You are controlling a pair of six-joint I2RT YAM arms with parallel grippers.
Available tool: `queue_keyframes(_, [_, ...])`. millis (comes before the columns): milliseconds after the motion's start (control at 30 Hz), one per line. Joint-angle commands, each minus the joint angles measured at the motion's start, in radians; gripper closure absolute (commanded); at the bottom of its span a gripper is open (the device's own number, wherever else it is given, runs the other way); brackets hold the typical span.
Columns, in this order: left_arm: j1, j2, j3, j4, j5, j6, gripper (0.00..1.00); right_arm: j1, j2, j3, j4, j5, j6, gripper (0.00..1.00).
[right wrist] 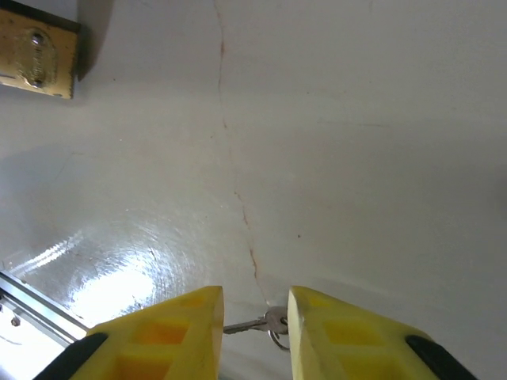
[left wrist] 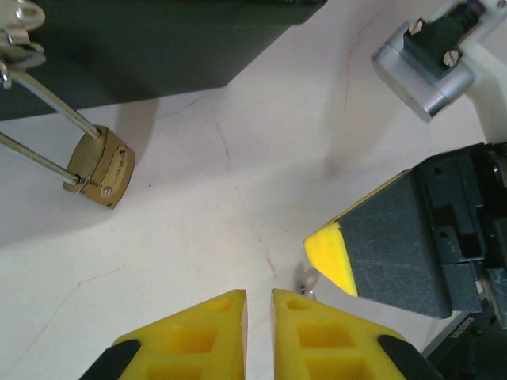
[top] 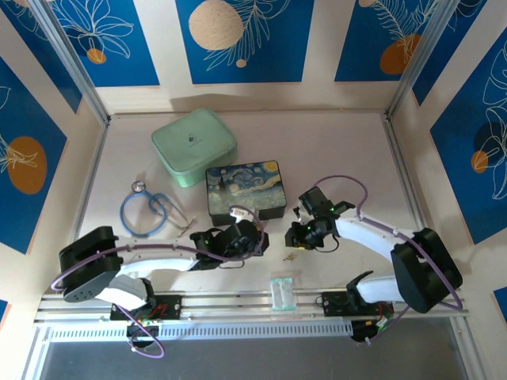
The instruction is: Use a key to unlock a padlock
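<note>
We've got the right gripper open near the tiny silvery key; the left gripper is nearly closed and empty, near the brass padlock.

White arm links, black joints, lilac cables; yellow pincer fingers, square recesses, black mounts.

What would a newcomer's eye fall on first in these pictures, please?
The starry painted box at the table's middle stands out, with the mint case behind it. Up close, the brass padlock lies by the box, and the tiny key sits on the table beyond the yellow fingertips of the right gripper.
</note>
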Motion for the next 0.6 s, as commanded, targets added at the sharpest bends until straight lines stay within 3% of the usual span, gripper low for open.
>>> queue_keyframes(0, [-0.028,0.055,0.045,-0.076,0.019,0.028,0.85,0.006,0.027,-0.004,0.005,-0.054,0.013,0.73])
queue_keyframes(200, [-0.041,0.052,0.029,-0.079,-0.022,0.008,0.84,0.022,0.028,-0.049,-0.012,-0.046,0.048,0.73])
queue_keyframes(567, [-0.041,0.054,0.007,-0.042,-0.016,-0.012,0.83,0.056,-0.013,-0.083,0.017,-0.141,0.103,0.73])
